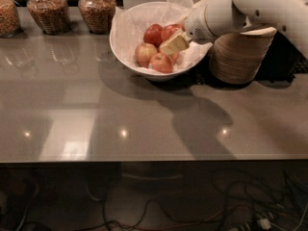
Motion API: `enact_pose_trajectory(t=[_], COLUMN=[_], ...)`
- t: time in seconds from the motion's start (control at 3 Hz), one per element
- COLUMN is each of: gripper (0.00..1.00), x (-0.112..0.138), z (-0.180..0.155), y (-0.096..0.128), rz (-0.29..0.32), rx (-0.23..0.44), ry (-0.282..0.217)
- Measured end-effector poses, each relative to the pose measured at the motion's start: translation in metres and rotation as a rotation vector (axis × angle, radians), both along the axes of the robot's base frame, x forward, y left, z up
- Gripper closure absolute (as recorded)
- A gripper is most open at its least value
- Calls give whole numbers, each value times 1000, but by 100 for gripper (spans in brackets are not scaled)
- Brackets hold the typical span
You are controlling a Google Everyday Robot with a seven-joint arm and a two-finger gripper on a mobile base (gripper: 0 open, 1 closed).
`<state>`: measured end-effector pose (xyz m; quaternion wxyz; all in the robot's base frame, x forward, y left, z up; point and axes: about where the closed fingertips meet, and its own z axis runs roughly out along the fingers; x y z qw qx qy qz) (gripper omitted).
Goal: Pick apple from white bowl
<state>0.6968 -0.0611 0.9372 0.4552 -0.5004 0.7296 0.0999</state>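
Observation:
The wide white bowl (126, 52), lined with crinkled white tissue paper, stands at the back of the grey counter. Several red-yellow apples lie in it: one at the left (144, 53), one at the front (160, 62), two red ones behind (154, 34). My gripper (174, 44) reaches in from the right on the white arm (250, 8). Its pale fingers are down among the apples at the bowl's right side, over an apple that is mostly hidden.
Three glass jars of grains (47, 11) stand along the back left. A stack of beige disposable bowls (238, 57) stands right of the white bowl, under the arm. The counter's front edge (144, 160) runs across the lower frame, cables below.

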Motion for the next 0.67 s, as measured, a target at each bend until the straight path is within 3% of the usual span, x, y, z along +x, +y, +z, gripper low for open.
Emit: enact_pose_trajectory(t=[0.33,0.67], gripper=[100,100], x=[-38,-91], z=[15,10], y=[-17,-39], rz=[40,90], rx=[-34,-73], ry=[-16,25])
